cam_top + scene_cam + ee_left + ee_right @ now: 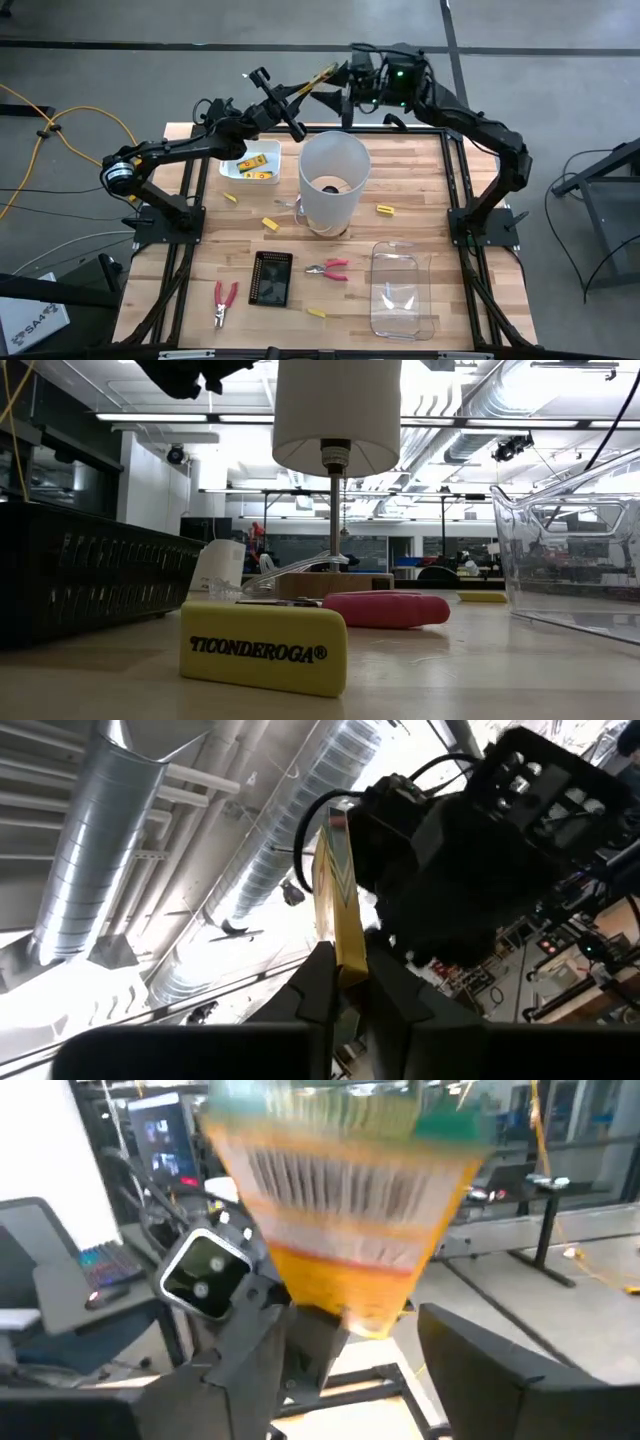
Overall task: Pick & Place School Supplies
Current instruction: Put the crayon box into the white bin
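A: What is being held at the top centre of the high view?

B: A flat yellow box (318,78) is being pinched at one end by the left gripper (300,90), raised beyond the table's far edge. In the left wrist view the two dark fingers (318,985) are being pressed shut on the box's lower end.

A: And the right gripper?

B: The right gripper (350,88) is being held just beside the box's other end, at the top centre. In the right wrist view its fingers (470,1350) are standing wide apart; the box is blurred there, so whether it is still being touched cannot be told.

A: Where are the other supplies being kept?

B: Yellow pieces (258,163) are lying in the white tray (232,170) at the upper left of the table. Loose yellow pieces are lying at the left (230,198), left of centre (269,223), right of centre (385,209) and near the bottom (316,312). Pink-handled pliers are lying at the lower left (224,298) and at the lower centre (330,268). In the low view one yellow eraser (265,647) is lying in the foreground.
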